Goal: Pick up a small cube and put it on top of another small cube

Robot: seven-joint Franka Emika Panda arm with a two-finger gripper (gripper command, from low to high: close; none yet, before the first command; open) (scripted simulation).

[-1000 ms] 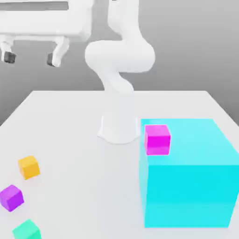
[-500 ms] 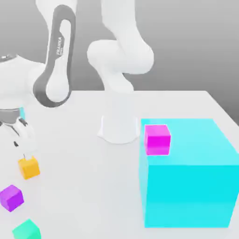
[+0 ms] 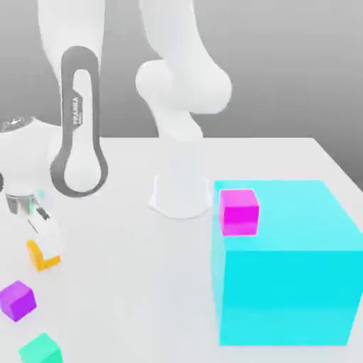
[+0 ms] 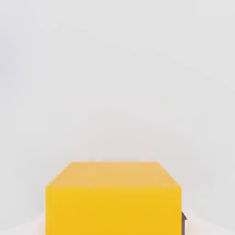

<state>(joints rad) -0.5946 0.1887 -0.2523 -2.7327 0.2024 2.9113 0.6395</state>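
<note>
Cube in orange [image 3: 36, 257] sits on the table [image 3: 142, 283] at my gripper [image 3: 45, 239], which partly covers it in the exterior view. I can't tell whether I have a grip on it. Near that cube, nearer the camera, I see a purple cube [image 3: 18, 300], then a green one [image 3: 42, 350]. Well apart from it stands a cyan block [image 3: 287, 291] carrying a magenta cube [image 3: 239, 213].
</note>
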